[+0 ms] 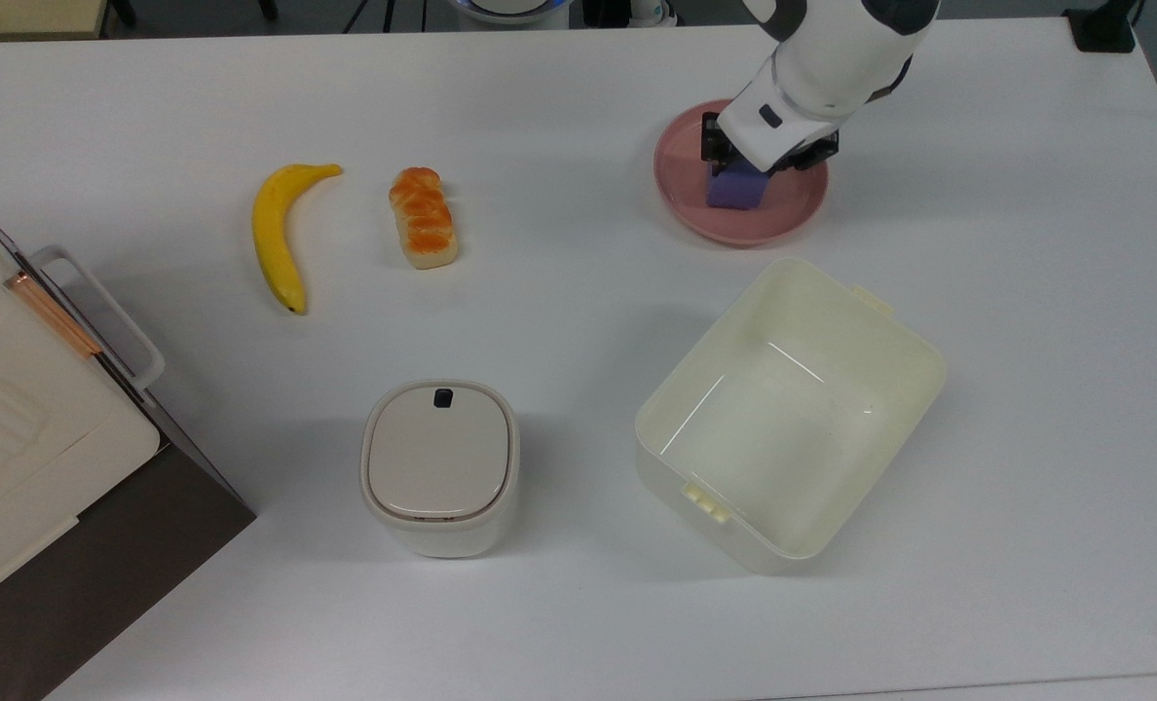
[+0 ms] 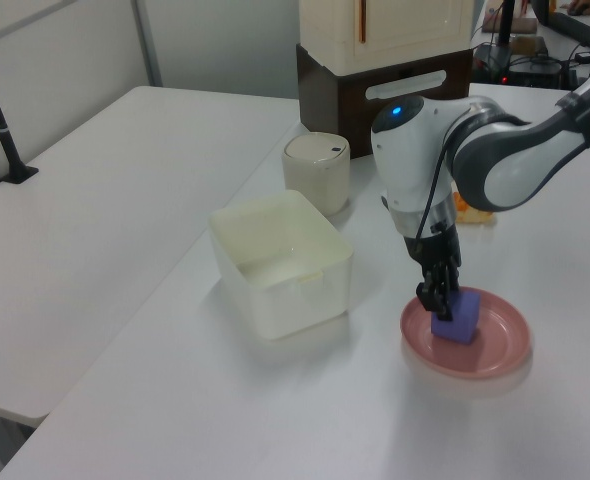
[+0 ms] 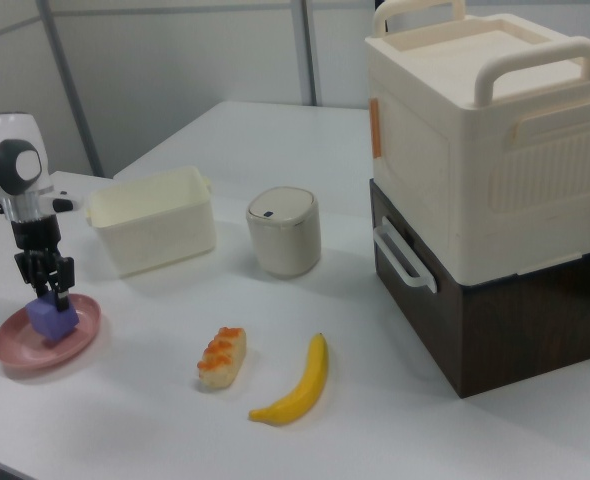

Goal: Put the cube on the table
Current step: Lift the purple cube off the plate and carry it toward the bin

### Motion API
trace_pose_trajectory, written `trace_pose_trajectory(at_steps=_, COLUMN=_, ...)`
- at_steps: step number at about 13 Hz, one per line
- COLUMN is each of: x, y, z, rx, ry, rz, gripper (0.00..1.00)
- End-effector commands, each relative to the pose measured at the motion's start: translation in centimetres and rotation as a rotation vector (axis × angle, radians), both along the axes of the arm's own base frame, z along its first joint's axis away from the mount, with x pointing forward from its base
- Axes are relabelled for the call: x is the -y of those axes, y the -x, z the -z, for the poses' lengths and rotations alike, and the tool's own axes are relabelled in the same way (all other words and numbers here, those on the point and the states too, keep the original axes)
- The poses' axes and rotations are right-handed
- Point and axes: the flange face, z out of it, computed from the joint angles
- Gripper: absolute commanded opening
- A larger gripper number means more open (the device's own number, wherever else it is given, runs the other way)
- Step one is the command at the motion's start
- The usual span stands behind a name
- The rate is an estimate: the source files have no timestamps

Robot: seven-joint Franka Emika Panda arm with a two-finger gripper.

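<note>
While gripped: our hand (image 2: pixel 439 303) clamps the cube (image 2: pixel 458 318) over the pink plate (image 2: pixel 495 352).
Risk: foam slips; we miss the counter (image 1: pixel 578 312).

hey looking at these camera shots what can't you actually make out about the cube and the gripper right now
- The cube's underside, on the pink plate: hidden in the top view, left view and right view.
- The cube's far half in the top view, covered by the gripper and wrist.
- The arm's base: cut off by the top view's upper edge.
- The inside of the lidded white bin: closed lid.
</note>
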Motion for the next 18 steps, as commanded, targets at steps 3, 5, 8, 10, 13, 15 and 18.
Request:
trace_pose_trajectory(at_steps=3, x=6.0, y=-3.0, z=-5.6, rx=0.035, ry=-0.029, rz=-0.002, gripper=0.50)
trace_pose_trajectory(at_steps=5, x=9.0, y=-4.7, z=-6.4, rx=0.049, ry=-0.045, rz=0.008, gripper=0.51)
trace_pose_trajectory(at_steps=8, x=13.4, y=-7.2, z=-7.0, rx=0.082, ry=-0.038, rz=0.057, gripper=0.52)
trace_pose_trajectory(at_steps=10, x=16.5, y=-9.2, z=-6.1, rx=0.125, ry=-0.026, rz=0.099, gripper=0.62)
trace_pose_trajectory(at_steps=13, x=19.3, y=-10.8, z=-5.3, rx=0.178, ry=-0.017, rz=0.129, gripper=0.76)
trace_pose_trajectory(at_steps=15, x=20.3, y=-10.9, z=-5.3, rx=0.182, ry=0.002, rz=0.133, gripper=1.00)
trace_pose_trajectory(at_steps=18, x=20.9, y=-10.8, z=-6.4, rx=0.195, ry=0.002, rz=0.150, gripper=1.00)
